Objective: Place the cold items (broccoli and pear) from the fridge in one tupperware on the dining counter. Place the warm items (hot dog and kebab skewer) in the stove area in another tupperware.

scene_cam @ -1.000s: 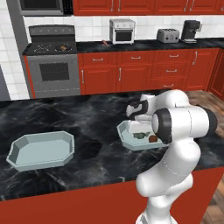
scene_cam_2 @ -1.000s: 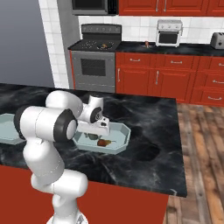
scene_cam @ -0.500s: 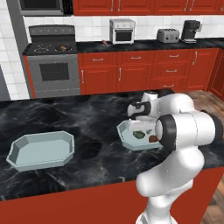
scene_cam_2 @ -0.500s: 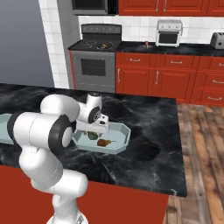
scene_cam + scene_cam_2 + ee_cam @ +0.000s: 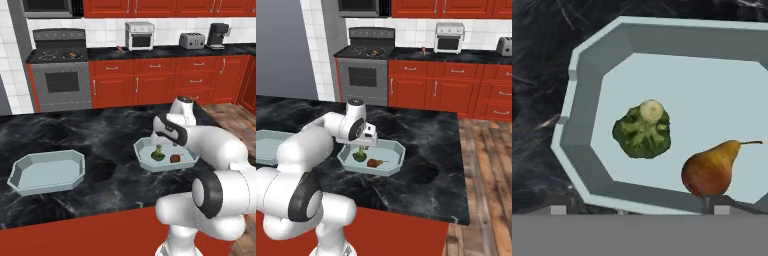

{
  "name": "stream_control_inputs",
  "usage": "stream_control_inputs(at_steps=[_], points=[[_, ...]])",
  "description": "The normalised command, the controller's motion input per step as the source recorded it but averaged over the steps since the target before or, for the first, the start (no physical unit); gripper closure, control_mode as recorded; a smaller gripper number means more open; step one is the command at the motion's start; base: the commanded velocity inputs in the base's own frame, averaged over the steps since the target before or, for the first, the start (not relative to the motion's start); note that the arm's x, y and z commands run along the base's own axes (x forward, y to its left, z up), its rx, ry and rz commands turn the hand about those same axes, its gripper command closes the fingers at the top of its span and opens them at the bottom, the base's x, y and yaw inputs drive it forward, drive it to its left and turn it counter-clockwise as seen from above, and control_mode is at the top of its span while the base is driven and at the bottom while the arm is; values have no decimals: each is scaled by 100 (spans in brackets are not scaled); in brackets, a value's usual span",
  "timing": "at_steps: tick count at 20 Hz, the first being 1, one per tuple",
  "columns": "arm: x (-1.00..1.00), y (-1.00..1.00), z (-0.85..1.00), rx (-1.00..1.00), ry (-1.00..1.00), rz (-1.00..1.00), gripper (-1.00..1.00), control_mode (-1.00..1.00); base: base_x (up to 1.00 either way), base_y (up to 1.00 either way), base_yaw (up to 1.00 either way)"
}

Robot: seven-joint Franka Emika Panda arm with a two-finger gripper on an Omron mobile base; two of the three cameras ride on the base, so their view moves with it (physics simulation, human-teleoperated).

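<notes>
Below me the pale blue tupperware (image 5: 582,75) holds the broccoli (image 5: 643,131), floret down and stem up, and the brown-gold pear (image 5: 709,170) on its side at its 4 o'clock, stem pointing to 2 o'clock. They lie near but apart.

A second tupperware (image 5: 46,172) sits on the dining counter.

A home kitchen here: red wooden cabinets (image 5: 150,85) along the wall, a grey steel stove with oven (image 5: 61,70), a white toaster oven (image 5: 139,36), and this black marble surface (image 5: 75,140) up front
</notes>
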Motion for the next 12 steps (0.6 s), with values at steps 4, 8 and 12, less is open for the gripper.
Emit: stream_control_inputs(at_steps=[4, 8, 12], points=[[-69, 12, 72, 0, -27, 0, -100, -100, 0, 0, 0], [-62, 13, 80, -2, -20, 0, -100, -100, 0, 0, 0], [-54, 7, 86, -7, -22, 0, -100, -100, 0, 0, 0]])
